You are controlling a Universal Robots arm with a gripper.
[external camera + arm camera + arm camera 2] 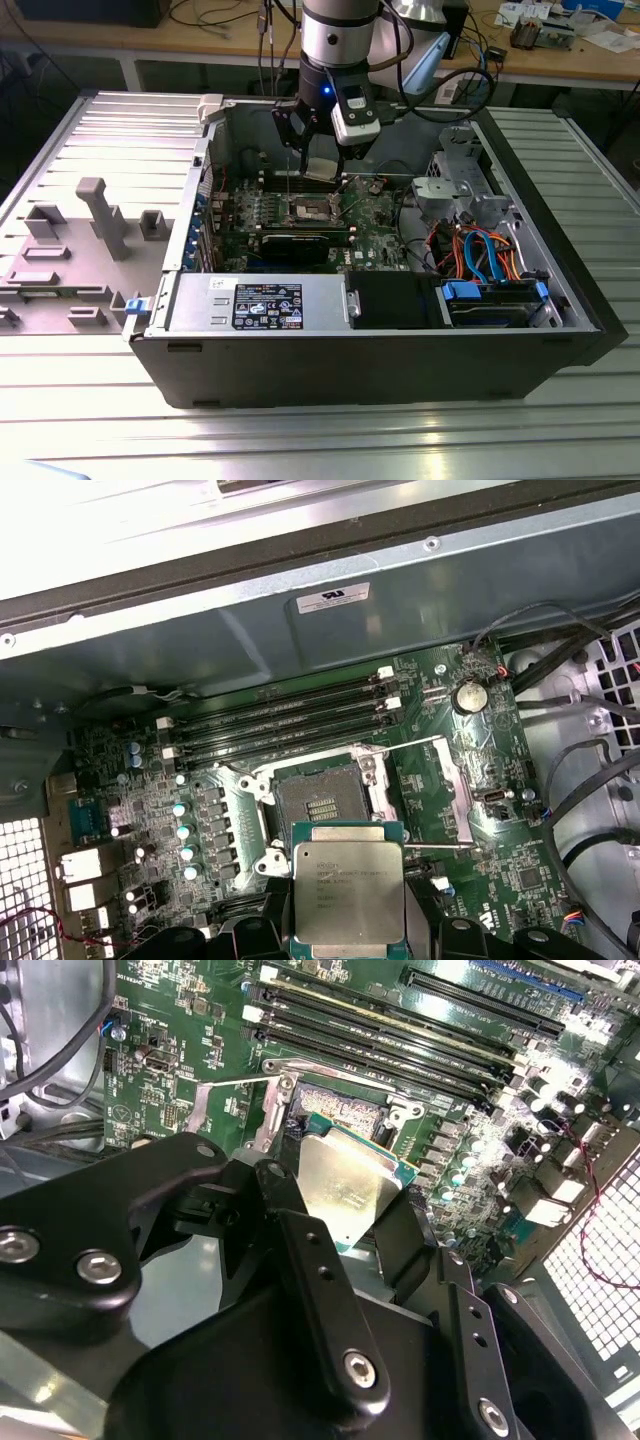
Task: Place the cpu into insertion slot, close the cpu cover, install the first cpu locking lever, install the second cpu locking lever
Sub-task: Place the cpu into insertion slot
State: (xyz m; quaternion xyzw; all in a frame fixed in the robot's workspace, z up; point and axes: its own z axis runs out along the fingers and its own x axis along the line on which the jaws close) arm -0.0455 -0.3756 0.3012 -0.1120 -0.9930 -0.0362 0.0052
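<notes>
My gripper [348, 925] is shut on the cpu [348, 880], a flat square chip with a silvery top, one black finger [268, 928] on each side edge. The chip hangs just short of the insertion slot [322, 802], whose dark contact field lies bare inside a silver rim on the green motherboard [150, 780]. The cpu cover [462, 805] is swung open beside the slot, with a thin wire locking lever [440, 742] raised along it. In the second wrist view the cpu [345, 1180] is tilted above the slot [345, 1110]. In the exterior view the gripper [320, 165] hovers over the slot [308, 210].
Long black memory slots [280, 720] run beside the socket. The case wall [300, 630] rises behind them. A graphics card [300, 243], grey drive cage [455, 185], bundled cables [480, 250] and power supply [255, 300] fill the open case. A grey fixture [100, 215] stands at the exterior view's left.
</notes>
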